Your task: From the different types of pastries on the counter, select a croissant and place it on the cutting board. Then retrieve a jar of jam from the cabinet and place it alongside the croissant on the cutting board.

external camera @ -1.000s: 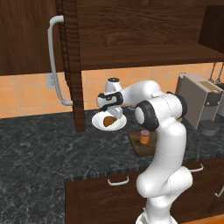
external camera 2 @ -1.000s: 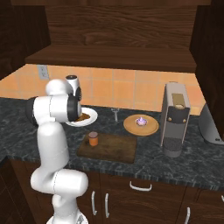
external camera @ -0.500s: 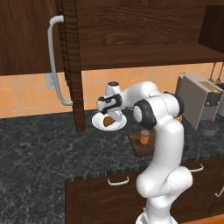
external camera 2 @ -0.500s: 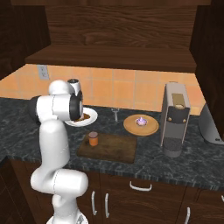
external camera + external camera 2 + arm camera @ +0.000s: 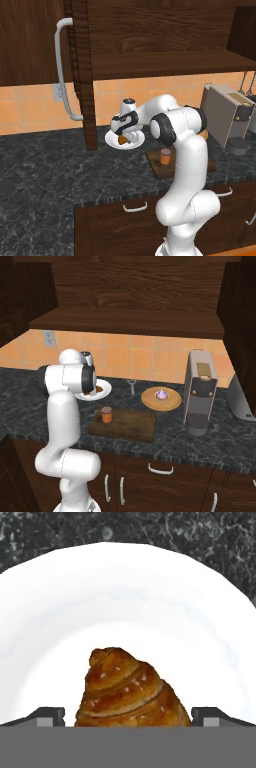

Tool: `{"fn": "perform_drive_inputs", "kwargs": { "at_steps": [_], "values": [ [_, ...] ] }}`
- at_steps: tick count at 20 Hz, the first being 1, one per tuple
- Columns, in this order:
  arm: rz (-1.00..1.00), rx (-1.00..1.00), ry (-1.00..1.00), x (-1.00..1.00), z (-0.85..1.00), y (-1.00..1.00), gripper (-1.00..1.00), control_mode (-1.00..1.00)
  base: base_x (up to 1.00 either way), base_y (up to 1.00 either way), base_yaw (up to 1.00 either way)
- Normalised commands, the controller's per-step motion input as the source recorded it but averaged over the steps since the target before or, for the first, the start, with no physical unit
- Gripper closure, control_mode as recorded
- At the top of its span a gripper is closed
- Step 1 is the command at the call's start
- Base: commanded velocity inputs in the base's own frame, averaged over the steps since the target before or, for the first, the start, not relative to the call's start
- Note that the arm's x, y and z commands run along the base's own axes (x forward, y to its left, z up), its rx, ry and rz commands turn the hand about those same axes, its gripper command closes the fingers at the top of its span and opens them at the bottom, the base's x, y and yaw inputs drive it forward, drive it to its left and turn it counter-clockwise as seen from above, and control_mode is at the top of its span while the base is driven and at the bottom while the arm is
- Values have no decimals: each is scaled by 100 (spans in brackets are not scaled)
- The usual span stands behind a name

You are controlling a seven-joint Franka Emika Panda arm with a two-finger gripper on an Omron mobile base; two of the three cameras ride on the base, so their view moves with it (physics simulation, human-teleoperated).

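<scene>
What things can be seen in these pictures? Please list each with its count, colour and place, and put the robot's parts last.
croissant: 1, golden-brown, on the white plate, between the finger tips
white plate: 1, white, on the counter left of the cutting board
cutting board: 1, dark brown, near the counter's front edge
jar of jam: 1, orange, standing on the board's left part
cupcake: 1, purple-topped, on the round tan plate
tan plate: 1, tan, behind the board
coffee machine: 1, grey, right of the tan plate
counter: 1, black-grey marbled
cabinet: 1, dark brown, above the counter, with a grey bar handle
gripper: 1, dark tips, open, either side of the croissant
arm: 1, white
</scene>
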Motion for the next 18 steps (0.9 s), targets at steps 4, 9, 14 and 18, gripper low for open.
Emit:
{"fn": "perform_drive_inputs", "kwargs": {
  "at_steps": [4,9,14,18],
  "values": [
    [1,0,0,3,-12,0,100,-100,0,0,0],
    [0,0,0,1,-7,0,100,-100,0,0,0],
    [0,0,-1,-3,14,0,100,-100,0,0,0],
    [0,0,0,0,52,0,100,-100,0,0,0]
  ]
}}
